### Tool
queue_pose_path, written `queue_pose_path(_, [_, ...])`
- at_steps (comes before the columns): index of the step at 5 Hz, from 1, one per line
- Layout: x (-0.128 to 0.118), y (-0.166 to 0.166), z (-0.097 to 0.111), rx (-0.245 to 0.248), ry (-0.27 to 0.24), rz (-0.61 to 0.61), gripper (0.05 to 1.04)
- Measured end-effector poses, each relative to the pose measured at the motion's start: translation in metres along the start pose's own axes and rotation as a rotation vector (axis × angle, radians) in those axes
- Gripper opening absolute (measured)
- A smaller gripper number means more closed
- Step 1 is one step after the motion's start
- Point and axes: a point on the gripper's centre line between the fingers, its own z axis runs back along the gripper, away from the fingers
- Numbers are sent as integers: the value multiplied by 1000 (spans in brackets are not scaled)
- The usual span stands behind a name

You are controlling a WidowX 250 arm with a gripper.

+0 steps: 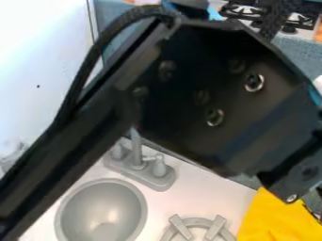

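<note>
Black parts of the arm cross the frame close to the camera, from the lower left to the right side. At the lower right edge, part of the gripper (308,176) shows beside and above a bright yellow, cloth-like item (270,219). Its lower end is cut off by the frame's edge, and whether it touches the yellow item cannot be told.
A round grey sink basin (102,210) sits in the white counter (198,193), with a grey faucet (138,160) behind it. A grey burner ring (200,228) lies right of the basin. Black stove grates (244,10) show at the top right, and a white wall (41,56) at left.
</note>
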Motion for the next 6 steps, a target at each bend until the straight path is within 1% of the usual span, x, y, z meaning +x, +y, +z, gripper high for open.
queue_pose_path(1, [6,3,-5,-27,15,12,1005])
queue_pose_path(2, [9,7,-6,-70,23,33,1004])
queue_pose_path(3, [8,2,-6,-110,31,27,950])
queue_pose_path(4, [4,-2,-16,-147,58,7,678])
queue_pose_path(5, [6,0,-16,-171,57,17,560])
queue_pose_path(6, [-3,4,-14,-157,72,-2,536])
